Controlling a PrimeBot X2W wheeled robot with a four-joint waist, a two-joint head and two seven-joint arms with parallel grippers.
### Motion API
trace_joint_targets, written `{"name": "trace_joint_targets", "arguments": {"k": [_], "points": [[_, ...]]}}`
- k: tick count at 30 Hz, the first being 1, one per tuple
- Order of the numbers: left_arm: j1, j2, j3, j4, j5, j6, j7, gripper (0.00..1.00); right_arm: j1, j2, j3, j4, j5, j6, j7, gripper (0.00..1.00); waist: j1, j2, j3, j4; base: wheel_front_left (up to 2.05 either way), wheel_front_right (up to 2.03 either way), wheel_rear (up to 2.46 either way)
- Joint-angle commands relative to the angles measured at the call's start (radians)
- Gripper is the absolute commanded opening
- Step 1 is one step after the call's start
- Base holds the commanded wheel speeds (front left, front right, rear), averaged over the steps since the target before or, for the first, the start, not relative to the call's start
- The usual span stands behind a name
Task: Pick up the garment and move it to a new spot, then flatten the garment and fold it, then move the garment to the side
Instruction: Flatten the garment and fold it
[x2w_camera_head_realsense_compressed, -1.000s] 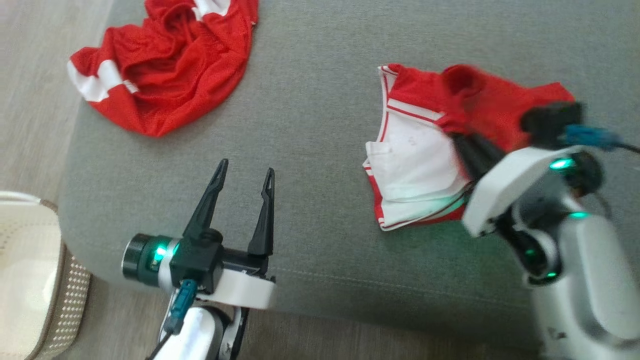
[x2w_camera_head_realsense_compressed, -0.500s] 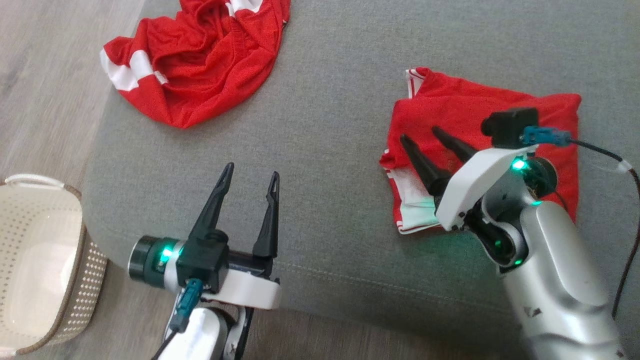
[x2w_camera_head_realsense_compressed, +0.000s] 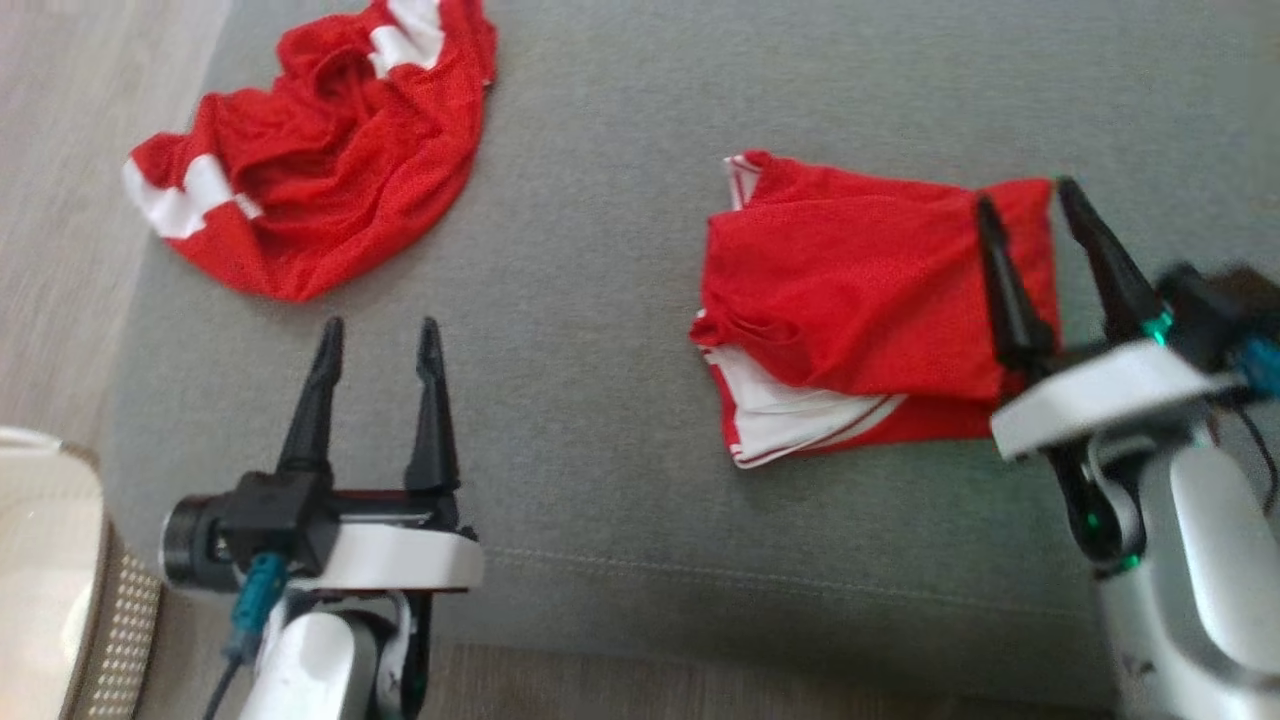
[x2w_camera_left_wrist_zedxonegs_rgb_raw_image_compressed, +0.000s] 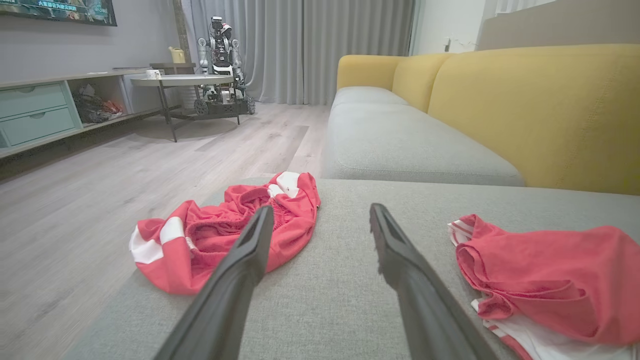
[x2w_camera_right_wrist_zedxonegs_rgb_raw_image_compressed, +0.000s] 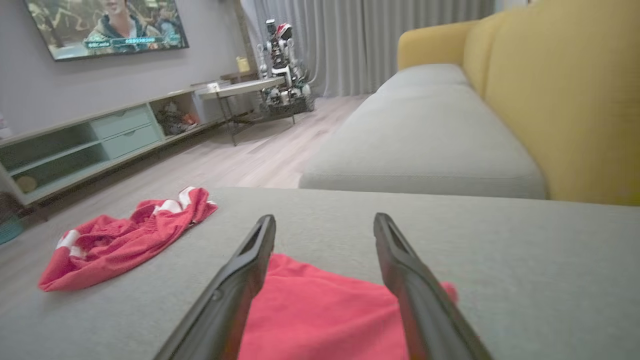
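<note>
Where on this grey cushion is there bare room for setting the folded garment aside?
Bare: the middle strip of the cushion between the crumpled garment and the folded garment, and the far band beyond the folded one. Crowded: the right side, under the open right hand.

I log: folded garment (x2w_camera_head_realsense_compressed: 860, 300), right of centre, red, white underlayer with thin red stripes; crumpled garment (x2w_camera_head_realsense_compressed: 320, 190), upper left, red with white blocks; cushion (x2w_camera_head_realsense_compressed: 600, 450) grey; basket (x2w_camera_head_realsense_compressed: 125, 630), lower left, cream, dotted; sofa back (x2w_camera_left_wrist_zedxonegs_rgb_raw_image_compressed: 540, 110) yellow.
</note>
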Motion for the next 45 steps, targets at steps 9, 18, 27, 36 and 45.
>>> {"name": "trace_joint_targets", "arguments": {"k": [9,18,27,36,45], "points": [[0.019,-0.004,0.096,-0.053,0.015,-0.023,-0.005,1.00,0.126,-0.008,-0.048,0.013,-0.110,0.000,-0.194,1.00,0.0000,0.0000,-0.058,-0.074,0.00,0.00,0.00],[0.078,-0.006,0.097,-0.104,0.101,-0.002,-0.005,1.00,0.268,0.045,-0.075,-0.116,-0.156,0.000,-0.196,1.00,0.0000,0.0000,-0.077,-0.085,0.00,0.00,0.00],[0.066,-0.007,0.045,-0.108,0.125,0.003,-0.005,1.00,0.191,0.041,-0.011,0.004,-0.191,0.000,-0.196,0.00,0.0000,0.0000,-0.048,-0.002,0.00,0.00,0.00],[0.047,-0.008,-0.027,-0.089,0.106,0.009,-0.005,1.00,-0.080,0.031,0.055,0.423,-0.262,0.000,-0.196,0.00,0.0000,0.0000,-0.023,0.104,0.00,0.00,0.00],[0.028,-0.009,-0.056,-0.077,0.095,0.017,-0.005,1.00,-0.165,0.052,0.146,0.695,-0.234,0.000,-0.196,0.00,0.0000,0.0000,-0.005,0.172,0.00,0.00,0.00]]}}
